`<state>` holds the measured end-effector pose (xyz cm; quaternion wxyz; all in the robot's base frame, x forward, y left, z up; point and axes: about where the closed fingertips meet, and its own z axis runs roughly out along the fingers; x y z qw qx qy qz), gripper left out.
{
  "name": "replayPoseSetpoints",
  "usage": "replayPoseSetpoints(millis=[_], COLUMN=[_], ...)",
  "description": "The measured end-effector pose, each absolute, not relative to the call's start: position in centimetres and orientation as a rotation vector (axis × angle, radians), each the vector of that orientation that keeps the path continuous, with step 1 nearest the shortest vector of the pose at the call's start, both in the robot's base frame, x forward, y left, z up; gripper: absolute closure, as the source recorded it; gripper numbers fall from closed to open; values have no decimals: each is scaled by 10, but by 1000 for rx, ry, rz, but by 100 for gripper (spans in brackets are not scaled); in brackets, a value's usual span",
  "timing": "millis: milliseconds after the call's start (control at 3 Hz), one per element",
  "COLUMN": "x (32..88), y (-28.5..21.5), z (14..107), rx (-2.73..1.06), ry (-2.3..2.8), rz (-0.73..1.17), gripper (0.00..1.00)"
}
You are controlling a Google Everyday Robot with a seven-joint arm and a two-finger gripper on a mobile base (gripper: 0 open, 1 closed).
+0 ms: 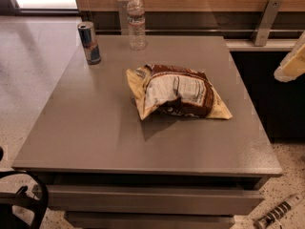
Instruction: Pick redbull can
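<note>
The redbull can [89, 43] stands upright near the far left corner of the grey table [95, 128]. It is slim, blue and silver, with a shiny top. My gripper [291, 62] shows only partly at the right edge of the view as a pale cream shape. It hangs beyond the table's right side, far from the can and above table height. Nothing touches the can.
A clear plastic water bottle [136, 21] stands at the far edge, right of the can. A crumpled brown and yellow chip bag [177, 92] lies mid-table. A wooden wall with metal brackets [265, 21] runs behind. A black curved part [28, 199] sits bottom left.
</note>
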<state>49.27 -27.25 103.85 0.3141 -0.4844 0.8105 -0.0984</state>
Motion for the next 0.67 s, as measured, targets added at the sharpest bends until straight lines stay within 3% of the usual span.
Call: replayPoseSetpoints(millis=[667], x=[511], y=[-258], z=[1047], rx=[-1229], ry=[2097], rz=[-210], gripper=[0])
